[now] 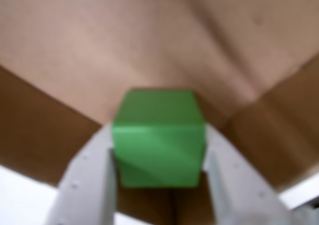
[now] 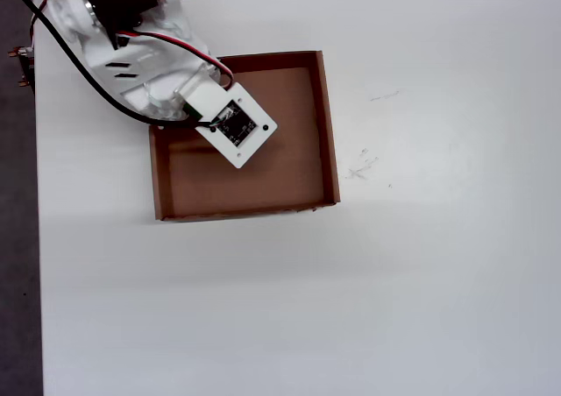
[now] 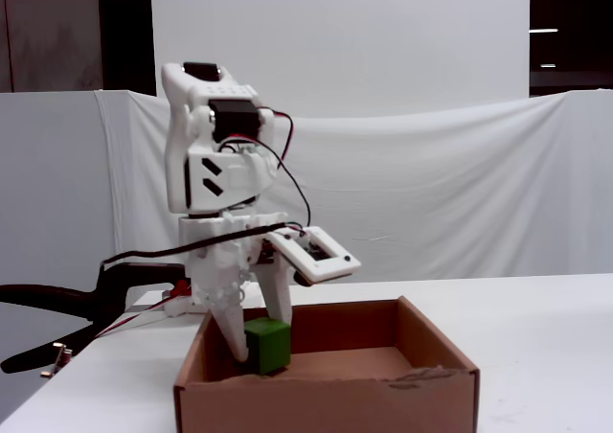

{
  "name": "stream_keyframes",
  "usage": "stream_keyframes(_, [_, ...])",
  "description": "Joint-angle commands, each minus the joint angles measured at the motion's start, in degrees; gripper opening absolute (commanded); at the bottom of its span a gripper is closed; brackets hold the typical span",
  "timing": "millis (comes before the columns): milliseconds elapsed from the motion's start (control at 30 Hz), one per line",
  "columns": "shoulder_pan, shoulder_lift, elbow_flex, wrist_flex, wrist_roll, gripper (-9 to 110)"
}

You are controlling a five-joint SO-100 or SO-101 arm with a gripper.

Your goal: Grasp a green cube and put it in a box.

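The green cube (image 3: 267, 344) sits clamped between the two white fingers of the gripper (image 3: 261, 349), inside the box (image 3: 421, 380) near its left side in the fixed view. It has no long axis; one edge faces that camera. The arm (image 3: 213, 179) stands upright, fingers pointing down. Whether the cube touches the floor is unclear.

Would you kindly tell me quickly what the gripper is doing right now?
Gripper: closed on the green cube, held inside the box.
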Motion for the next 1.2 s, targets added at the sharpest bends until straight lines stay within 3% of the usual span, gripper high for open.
stream_keyframes(0, [-0.44,-0.26,-3.52,-1.14,-0.88,12])
stream_keyframes(467, [2.02,3.87,-5.27,2.02,-0.09,24])
stream_keyframes(733, [13.45,21.71,-7.73,15.56,11.43,24])
stream_keyframes(933, [29.00,39.20,7.21,23.47,11.87,24])
stream_keyframes(1167, [34.80,52.91,22.76,26.28,17.58,24])
